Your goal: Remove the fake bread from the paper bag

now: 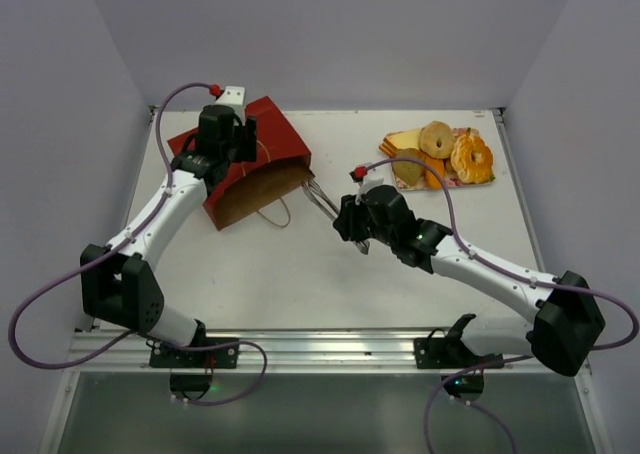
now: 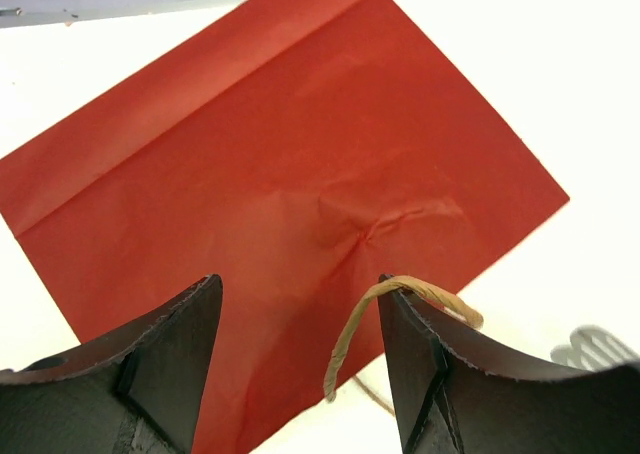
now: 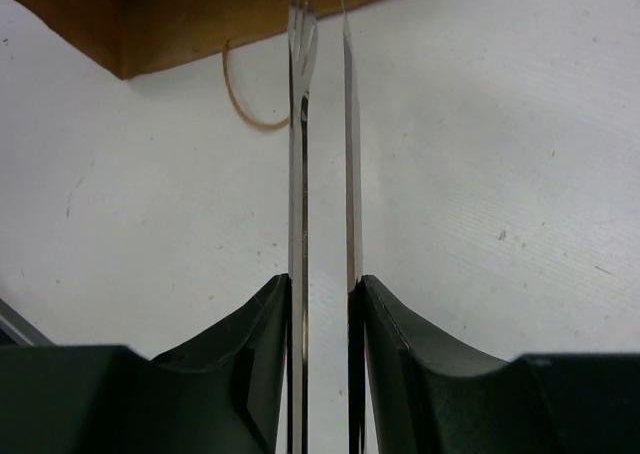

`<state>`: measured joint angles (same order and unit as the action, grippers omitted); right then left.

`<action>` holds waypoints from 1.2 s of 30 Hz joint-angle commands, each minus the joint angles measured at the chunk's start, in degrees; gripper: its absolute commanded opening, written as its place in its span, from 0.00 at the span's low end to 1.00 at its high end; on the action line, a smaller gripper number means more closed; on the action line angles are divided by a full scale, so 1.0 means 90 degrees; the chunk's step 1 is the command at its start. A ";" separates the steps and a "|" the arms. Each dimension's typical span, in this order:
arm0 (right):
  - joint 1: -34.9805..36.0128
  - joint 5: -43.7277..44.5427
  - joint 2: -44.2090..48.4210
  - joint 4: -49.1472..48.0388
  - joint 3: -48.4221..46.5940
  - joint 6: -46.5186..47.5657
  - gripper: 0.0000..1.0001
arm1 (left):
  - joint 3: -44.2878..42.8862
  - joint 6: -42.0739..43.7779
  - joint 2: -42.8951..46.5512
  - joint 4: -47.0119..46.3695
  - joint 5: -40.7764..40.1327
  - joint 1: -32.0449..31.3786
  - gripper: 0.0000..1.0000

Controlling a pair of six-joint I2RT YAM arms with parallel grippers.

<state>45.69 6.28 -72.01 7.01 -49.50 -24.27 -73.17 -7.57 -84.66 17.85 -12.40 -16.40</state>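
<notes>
The red paper bag (image 1: 255, 164) lies flat at the back left, its brown mouth facing the table's middle. My left gripper (image 1: 238, 137) hovers over it, open; in the left wrist view the bag (image 2: 280, 174) fills the frame below the gripper (image 2: 300, 284), and a tan handle (image 2: 350, 344) hangs off the right fingertip (image 2: 400, 299). My right gripper (image 1: 350, 219) is shut on metal tongs (image 1: 322, 199), whose tips point at the bag's mouth. In the right wrist view both tong arms (image 3: 298, 124) run between the fingers of the gripper (image 3: 325, 279). Fake bread (image 1: 437, 139) lies at the back right.
The bread pieces, bagels and toast slices, sit piled on a flowered tray (image 1: 465, 131) near the table's back right corner. A second loop handle (image 3: 245, 104) lies on the white table in front of the bag's mouth (image 3: 200, 14). Grey walls close in the table on three sides.
</notes>
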 commanded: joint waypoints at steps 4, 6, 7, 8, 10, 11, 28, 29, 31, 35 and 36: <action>-0.0047 0.0219 0.0579 0.0158 0.0255 -0.0116 0.39 | -0.0678 -0.0360 -0.0514 -0.0450 -0.0213 0.0299 0.68; -0.0135 0.0278 0.0637 0.0247 0.0275 -0.0116 0.39 | -0.0718 -0.0360 -0.0573 -0.0411 -0.0350 0.0474 0.71; -0.0174 0.0278 0.0638 0.0324 0.0265 -0.0106 0.39 | -0.0728 -0.0379 -0.0573 -0.0401 -0.0437 0.0543 0.77; -0.0223 0.0278 0.0638 0.0344 0.0275 -0.0116 0.39 | -0.0718 -0.0486 -0.0554 -0.0353 -0.0467 0.0679 0.81; -0.0360 0.0220 0.0628 0.0364 0.0275 -0.0125 0.39 | -0.0699 -0.0526 -0.0418 -0.0323 -0.0148 0.0748 0.87; -0.0408 0.0191 0.0608 0.0364 0.0285 -0.0125 0.38 | -0.0650 -0.0526 -0.0359 -0.0303 0.0029 0.0748 0.90; -0.1131 0.0053 -0.0426 0.0306 -0.0525 0.0040 0.40 | 0.0433 -0.0378 0.0851 0.0937 0.2551 0.0748 1.00; -0.1141 0.0150 -0.0582 0.0277 -0.0565 0.0070 0.40 | 0.0521 -0.0631 0.0949 0.0889 0.2415 0.0748 1.00; -0.1161 0.0229 -0.0729 0.0238 -0.0720 0.0099 0.40 | 0.0929 -0.0798 0.1349 0.0723 0.2268 0.0748 1.00; -0.1287 0.0327 -0.1041 0.0169 -0.0936 0.0119 0.40 | 0.1859 -0.1296 0.2402 -0.0087 0.1867 0.0748 1.00; -0.1297 0.0347 -0.1197 0.0169 -0.0984 0.0119 0.40 | 0.1995 -0.1365 0.2540 -0.0166 0.1799 0.0748 1.00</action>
<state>34.89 7.01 -81.10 11.20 -54.74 -24.14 -57.87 -15.59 -67.77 22.52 6.39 -9.54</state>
